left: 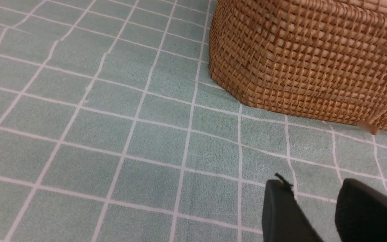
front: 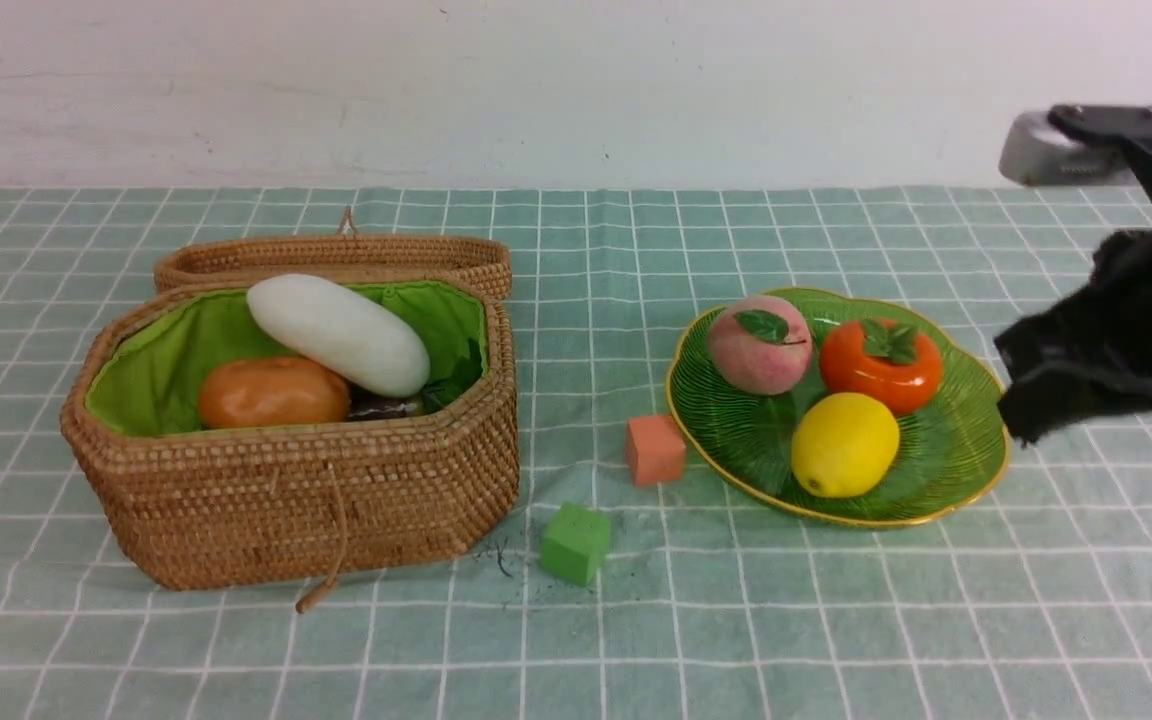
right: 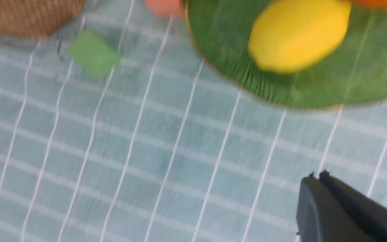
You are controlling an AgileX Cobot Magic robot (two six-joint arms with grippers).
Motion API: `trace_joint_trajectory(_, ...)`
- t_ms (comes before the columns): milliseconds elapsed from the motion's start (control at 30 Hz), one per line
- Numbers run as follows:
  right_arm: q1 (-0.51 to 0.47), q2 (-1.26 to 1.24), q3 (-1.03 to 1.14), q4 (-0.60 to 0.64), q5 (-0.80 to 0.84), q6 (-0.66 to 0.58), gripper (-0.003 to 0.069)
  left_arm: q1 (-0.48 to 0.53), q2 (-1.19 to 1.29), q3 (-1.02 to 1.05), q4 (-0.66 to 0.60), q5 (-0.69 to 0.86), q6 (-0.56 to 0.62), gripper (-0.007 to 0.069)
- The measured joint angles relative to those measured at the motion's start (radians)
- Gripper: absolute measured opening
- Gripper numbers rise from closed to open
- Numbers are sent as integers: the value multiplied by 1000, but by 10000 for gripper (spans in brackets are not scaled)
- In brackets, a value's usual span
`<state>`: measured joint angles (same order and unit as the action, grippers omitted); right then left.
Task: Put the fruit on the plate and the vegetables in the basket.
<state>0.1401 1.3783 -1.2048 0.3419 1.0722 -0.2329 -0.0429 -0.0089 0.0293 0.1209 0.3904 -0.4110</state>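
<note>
In the front view, the basket (front: 296, 470) sits at the left of the frame with its lid (front: 336, 258) lying open behind it. Inside, the white radish (front: 338, 334) lies with its long axis running from upper left to lower right, resting partly over the potato (front: 273, 393), whose long axis runs left to right. A dark bit of the eggplant (front: 381, 407) shows just beside the potato, under the radish's lower end. The plate (front: 946, 470) lies at the right of centre. On it, the peach (front: 759, 344) sits at the upper left with its leaf facing up, the persimmon (front: 881, 365) at the upper right with its cap up, and the lemon (front: 844, 444) in front, its long axis tilted from lower left to upper right. An orange cube (front: 655, 449) sits just beside the plate's left rim; a green cube (front: 576, 542) lies lower, between basket and plate. The right gripper (front: 1026, 425) hangs at the right edge, blurred, empty, near the plate's rim.

In the left wrist view, the left gripper (left: 316, 198) hovers over the tablecloth (left: 113, 134) with its jaws parted and empty, apart from the basket's woven wall.

In the right wrist view, blurred, the right gripper's jaws meet, holding nothing, with the lemon and plate at the upper right.
</note>
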Motion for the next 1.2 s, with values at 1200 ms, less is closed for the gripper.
trace_joint_trajectory(1200,-144,-1318,1053,-524,-709,315,-7,0,0,0,0,0,0,239)
